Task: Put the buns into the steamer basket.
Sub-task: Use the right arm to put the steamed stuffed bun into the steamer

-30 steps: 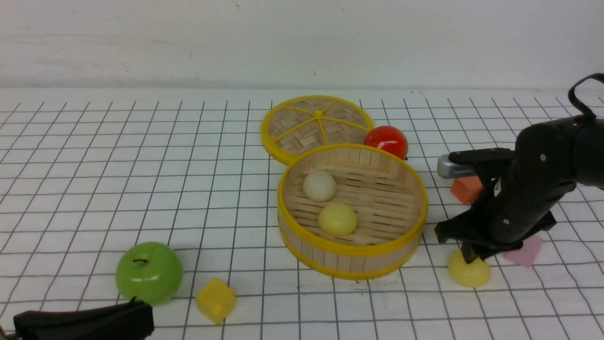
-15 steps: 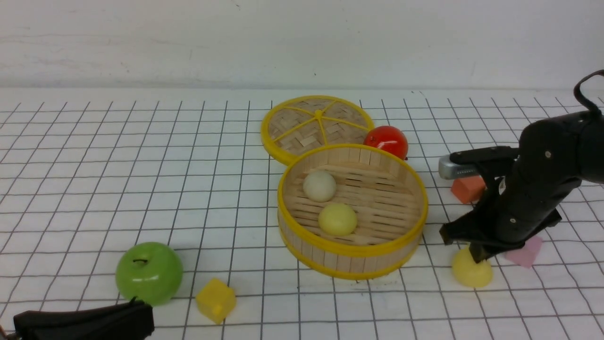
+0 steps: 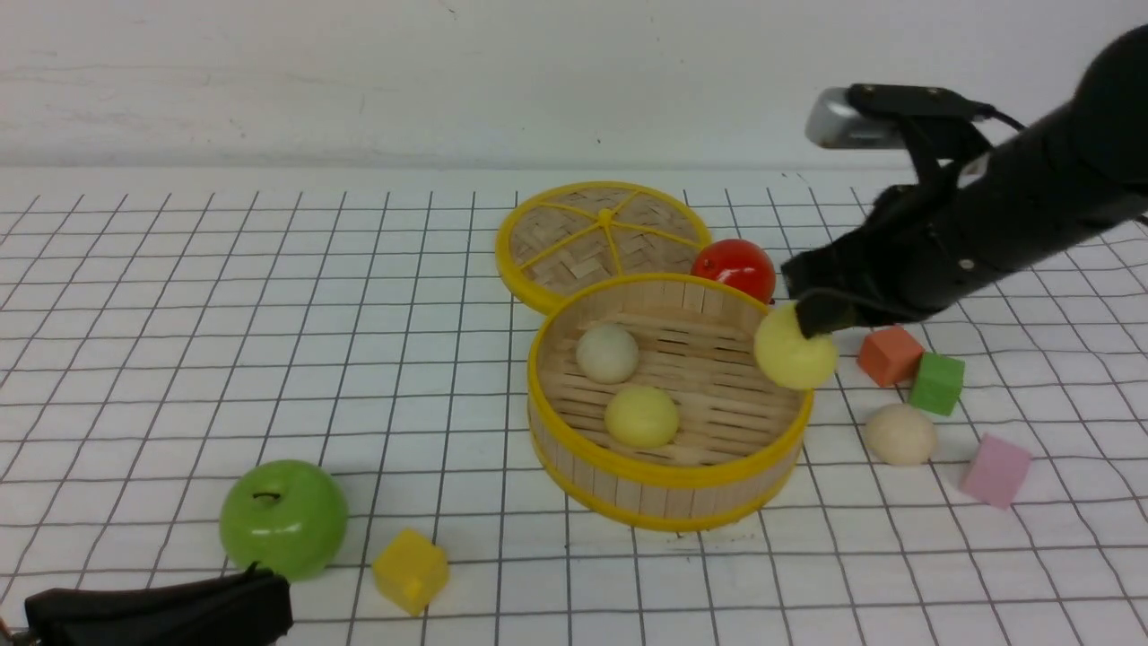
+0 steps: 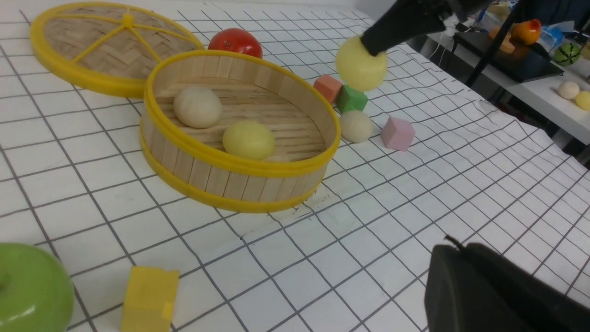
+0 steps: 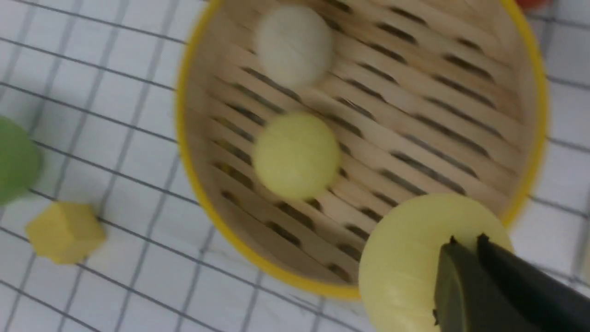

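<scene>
Landmark: steamer basket.
- Right hand beside basket, smeared by motion in front view; right wrist view crops it, soft focus.
- Held bun cut by right wrist view's edge, partly behind fingertips.
- Lid beyond basket, near rim hidden behind basket wall.
- Red fruit behind basket, lower part covered; only sliver in right wrist view.
- Green apple nearer than basket, cropped in both wrist views.
</scene>
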### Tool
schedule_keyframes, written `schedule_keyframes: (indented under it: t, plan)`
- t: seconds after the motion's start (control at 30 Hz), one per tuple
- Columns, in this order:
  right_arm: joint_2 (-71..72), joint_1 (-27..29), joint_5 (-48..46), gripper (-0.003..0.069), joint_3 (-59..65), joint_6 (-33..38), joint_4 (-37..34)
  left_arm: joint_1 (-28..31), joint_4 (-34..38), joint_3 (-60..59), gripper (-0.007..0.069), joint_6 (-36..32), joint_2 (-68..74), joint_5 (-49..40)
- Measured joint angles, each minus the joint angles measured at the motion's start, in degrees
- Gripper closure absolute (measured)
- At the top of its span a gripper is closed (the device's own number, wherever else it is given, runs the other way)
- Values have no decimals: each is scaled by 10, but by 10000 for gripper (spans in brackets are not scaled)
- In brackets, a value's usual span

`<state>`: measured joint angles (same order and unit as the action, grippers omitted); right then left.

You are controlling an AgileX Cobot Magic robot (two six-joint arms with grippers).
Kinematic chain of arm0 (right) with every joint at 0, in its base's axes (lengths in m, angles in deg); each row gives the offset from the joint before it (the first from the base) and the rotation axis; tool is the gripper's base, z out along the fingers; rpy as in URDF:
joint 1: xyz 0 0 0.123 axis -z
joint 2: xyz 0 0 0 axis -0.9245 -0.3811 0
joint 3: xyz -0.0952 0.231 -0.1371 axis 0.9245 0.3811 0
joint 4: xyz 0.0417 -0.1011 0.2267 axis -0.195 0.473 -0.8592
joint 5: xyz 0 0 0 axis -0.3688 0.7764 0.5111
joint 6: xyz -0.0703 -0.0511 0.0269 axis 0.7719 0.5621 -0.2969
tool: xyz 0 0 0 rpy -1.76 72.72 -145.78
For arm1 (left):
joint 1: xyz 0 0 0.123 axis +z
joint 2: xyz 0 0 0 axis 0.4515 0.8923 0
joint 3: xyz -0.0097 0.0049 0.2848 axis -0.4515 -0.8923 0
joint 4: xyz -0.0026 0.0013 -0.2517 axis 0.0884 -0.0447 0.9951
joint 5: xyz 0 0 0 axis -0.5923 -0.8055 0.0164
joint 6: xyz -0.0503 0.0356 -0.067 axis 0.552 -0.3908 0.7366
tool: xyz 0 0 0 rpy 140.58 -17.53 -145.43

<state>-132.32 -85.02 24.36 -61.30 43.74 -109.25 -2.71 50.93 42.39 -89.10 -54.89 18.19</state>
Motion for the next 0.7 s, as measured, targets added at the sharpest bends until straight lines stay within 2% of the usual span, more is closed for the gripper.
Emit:
schedule_keyframes:
  t: [0.23,0.33,0.43,0.47,0.53,0.6,0.67,0.7]
  plan:
    - [-126,-9,25,645,-55,7,18,0,0,0,623,0,0,0]
    - [-162,-9,28,619,-68,7,23,0,0,0,621,0,0,0]
    - [-180,-9,35,526,-70,7,18,0,0,0,620,0,0,0]
    - [-181,-9,36,518,-70,8,17,0,0,0,620,0,0,0]
    - [-178,-9,36,388,-73,7,16,0,0,0,620,0,0,0]
    - [-167,-9,29,302,-74,7,16,0,0,0,620,0,0,0]
    - [-148,-9,9,234,-81,6,21,0,0,0,620,0,0,0]
    - [-145,-9,4,223,-82,6,22,0,0,0,620,0,0,0]
